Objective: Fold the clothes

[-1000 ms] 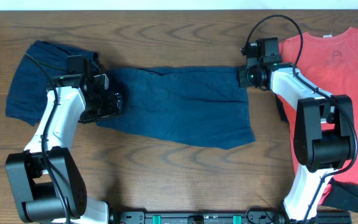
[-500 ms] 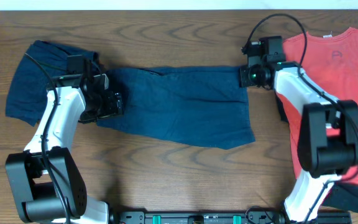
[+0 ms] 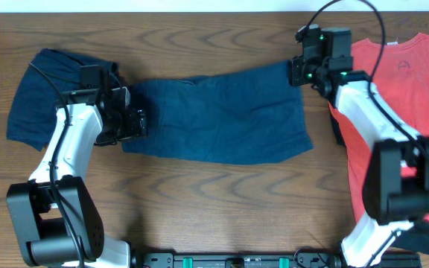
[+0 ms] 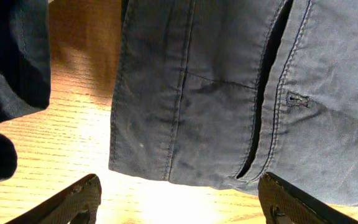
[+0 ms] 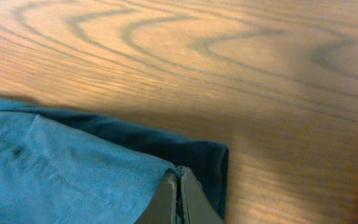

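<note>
Lying spread out: navy shorts, faintly creased.

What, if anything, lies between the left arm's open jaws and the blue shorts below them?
Nothing visible. The left arm's jaws stand open directly over an edge of the shorts, with bare table and another dark garment showing beside the cloth.

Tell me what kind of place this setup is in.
Probably a robotics lab bench rather than a home: a wood-grain table, a left arm and a right arm based at its near edge, with navy shorts and a coral T-shirt laid out on it.
</note>
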### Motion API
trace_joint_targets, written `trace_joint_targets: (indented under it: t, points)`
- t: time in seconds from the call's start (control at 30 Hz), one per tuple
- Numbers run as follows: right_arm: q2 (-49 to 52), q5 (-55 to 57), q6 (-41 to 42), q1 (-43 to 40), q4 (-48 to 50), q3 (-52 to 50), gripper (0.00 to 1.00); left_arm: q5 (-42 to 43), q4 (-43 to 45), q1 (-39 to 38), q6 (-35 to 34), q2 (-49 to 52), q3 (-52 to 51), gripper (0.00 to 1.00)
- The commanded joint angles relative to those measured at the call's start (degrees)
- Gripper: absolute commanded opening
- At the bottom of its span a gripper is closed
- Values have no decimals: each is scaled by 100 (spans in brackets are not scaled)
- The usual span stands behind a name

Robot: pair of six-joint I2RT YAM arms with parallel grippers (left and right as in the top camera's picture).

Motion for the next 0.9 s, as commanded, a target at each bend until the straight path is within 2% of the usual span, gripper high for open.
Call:
trace_joint_targets:
  t: [0.0, 0.03, 0.13, 0.2, 0.27, 0.43, 0.57, 0.7, 0.87]
  points:
    - [529, 710, 129, -20, 92, -7, 24, 17, -9, -13, 55, -63, -44, 82]
    - [599, 903, 313, -44, 66, -7, 30, 17, -9, -15, 55, -63, -44, 81]
    - [518, 844, 553, -144, -289, -4, 33, 22, -9, -15, 61, -63, -44, 81]
    - [348, 688, 568, -188, -592, -4, 38, 208, -4, -15, 269, -63, -42, 76]
    - [48, 503, 570, -219, -1147, -4, 41, 535, 72, -15, 487, -63, -42, 66]
    - [-345, -369, 616, -164, -2363, -4, 43, 769, 675, -205, 509, -63, -42, 43]
    - [-214, -516, 688, 52, -2944, -52, 31, 765, 1388, -599, 695, -9, -44, 37]
    - [-46, -446, 811, 337, -3112, -208, 13, 555, 1692, -890, 802, 339, -44, 34]
    - [26, -26, 1768, 437, -2916, -603, 2, 345, 1860, -868, 780, 1106, -44, 26]
